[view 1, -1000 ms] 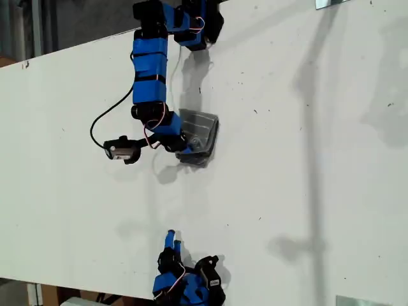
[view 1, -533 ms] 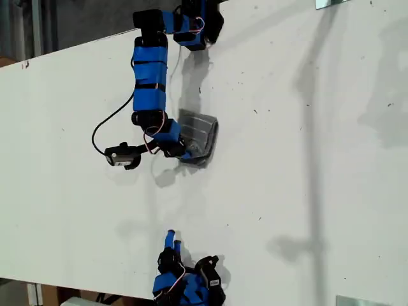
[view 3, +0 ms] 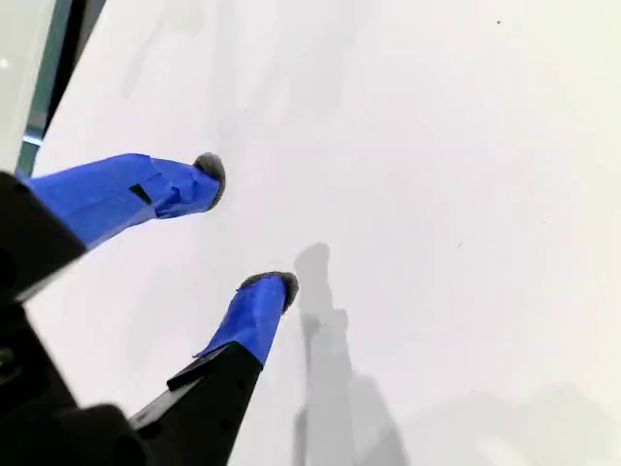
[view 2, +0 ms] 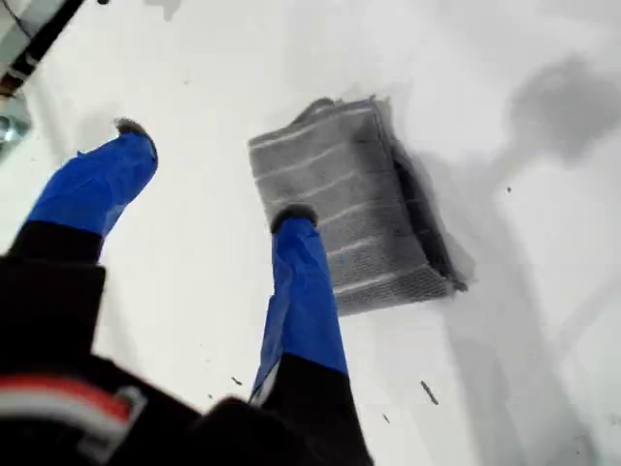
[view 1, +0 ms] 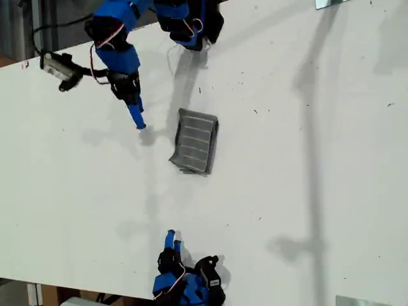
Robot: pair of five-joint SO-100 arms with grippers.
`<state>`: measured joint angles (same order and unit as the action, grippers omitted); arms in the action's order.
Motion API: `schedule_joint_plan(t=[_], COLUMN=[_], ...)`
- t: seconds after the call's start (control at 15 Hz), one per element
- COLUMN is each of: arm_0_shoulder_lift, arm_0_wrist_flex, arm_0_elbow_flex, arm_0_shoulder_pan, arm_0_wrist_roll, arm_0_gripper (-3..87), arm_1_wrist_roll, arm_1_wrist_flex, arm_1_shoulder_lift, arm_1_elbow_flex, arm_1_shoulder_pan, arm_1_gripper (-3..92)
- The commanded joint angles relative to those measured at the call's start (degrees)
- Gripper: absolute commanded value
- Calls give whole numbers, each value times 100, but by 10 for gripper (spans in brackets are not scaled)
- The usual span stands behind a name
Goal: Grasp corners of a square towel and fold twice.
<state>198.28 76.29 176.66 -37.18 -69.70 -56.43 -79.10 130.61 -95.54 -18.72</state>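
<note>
Exterior view, read from its left to its right.

- My first gripper (view 1: pixel 137 118), blue-taped fingers on a black body, is seen at the upper left, pointing down at the white flat table (view 1: pixel 306 191). In the first wrist view the same gripper (view 2: pixel 212 173) has its jaws spread wide with nothing between them. It is raised well above the table, to the left of the cloth, not touching it (a position judged to suit either a release or a fresh approach).
- My second gripper (view 1: pixel 171 240), of the same blue and black build, is found at the bottom edge, well apart from the cloth. In the second wrist view its jaws (view 3: pixel 243 225) are parted and empty, and only bare table is seen beyond them. It is judged to be parked out of the working area.
- The dark grey soft towel with thin white stripes (view 1: pixel 194 141) lies flat near the middle of the table, between the two arms and free of both. It is shown as a compact rectangle. In the first wrist view the towel (view 2: pixel 349 214) shows stacked layers along one long edge, so folding is judged done, or nearly.
- One of the corners (view 1: pixel 174 158) splays out slightly towards the lower left.
- Further right, only scuffed table and shadows are recorded.
</note>
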Motion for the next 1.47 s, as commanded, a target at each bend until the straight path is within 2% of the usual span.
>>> schedule_joint_plan(t=[0.0,0.07,0.13,0.27,0.4,0.6,0.67,0.8,0.93,1.0,1.13,1.27,1.4], arm_0_shoulder_lift=[44,44,44,44,44,44,44,44,44,44,44,53,53], arm_0_wrist_flex=[-62,-62,-62,-62,-62,-53,-53,-53,-44,-97,-141,-141,-149], arm_0_elbow_flex=[-35,-35,-35,-35,-35,-62,-44,114,132,167,193,193,193], arm_0_shoulder_pan=[0,0,0,9,79,817,879,984,1547,1854,2329,2470,2470], arm_0_wrist_roll=[-26,-18,-18,-18,-26,-62,-229,-729,-879,-932,-334,914,923], arm_0_gripper=[193,193,193,193,190,189,187,184,175,174,173,173,173], arm_1_wrist_roll=[-817,-1266,-1688,-1934,-2443,-3287,-3727,-3665,-3771,-3612,-2909,-2909,-2909], arm_1_wrist_flex=[650,932,800,993,536,431,18,-176,-123,-167,-334,-334,-334], arm_1_shoulder_lift=[3357,4808,5836,5625,5739,5739,5739,5757,5730,5695,5748,5748,5748], arm_1_elbow_flex=[-3032,-4570,-5590,-5783,-6117,-6987,-7119,-7075,-7154,-7110,-7049,-7049,-7049], arm_1_shoulder_pan=[527,861,1116,1626,1740,2092,2285,3059,4052,4307,4219,4184,4175], arm_1_gripper=[281,277,267,292,302,315,310,296,295,262,242,240,240])
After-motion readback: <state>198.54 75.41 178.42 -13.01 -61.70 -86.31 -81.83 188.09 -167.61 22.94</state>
